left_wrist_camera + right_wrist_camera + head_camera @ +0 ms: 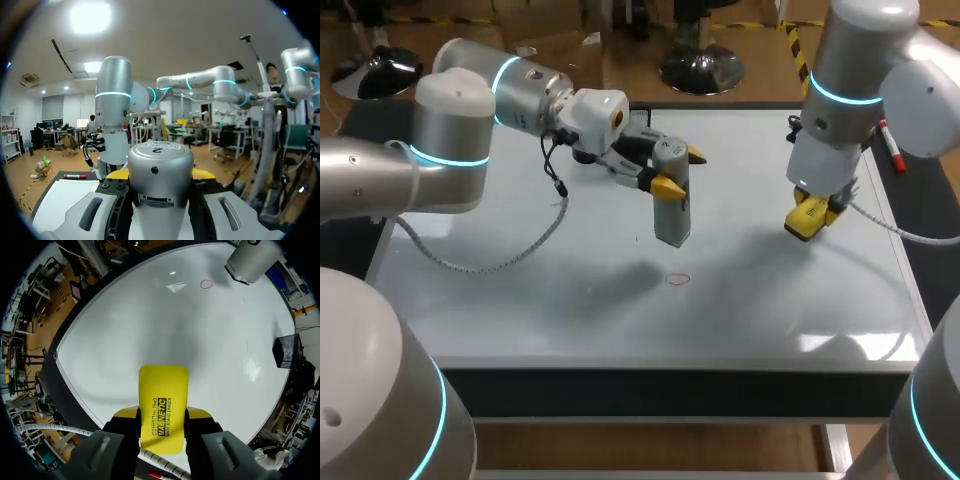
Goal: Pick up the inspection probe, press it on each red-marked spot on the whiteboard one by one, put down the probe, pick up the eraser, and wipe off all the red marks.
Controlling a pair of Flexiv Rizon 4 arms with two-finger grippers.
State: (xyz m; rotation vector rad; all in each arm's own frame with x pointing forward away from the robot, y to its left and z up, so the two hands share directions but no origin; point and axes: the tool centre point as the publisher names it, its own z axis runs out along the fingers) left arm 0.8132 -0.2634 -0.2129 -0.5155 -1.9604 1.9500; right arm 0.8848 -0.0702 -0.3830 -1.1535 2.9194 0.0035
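"What furniture is there?"
"One table [650, 385], dark-edged and white on top, spreading under and ahead of the right gripper [162, 416]."
"And the light?"
"Pale glare [176, 286] well ahead of that gripper, and soft grey shadows [620, 280]."

In the left wrist view the grey cylindrical metal probe [160, 170] runs off the lower edge, its tip unseen, and blocks much of the flat white whiteboard [65, 200] ahead; in the head view the right arm [840, 110] hides where the flat yellow eraser [806, 226] is gripped.
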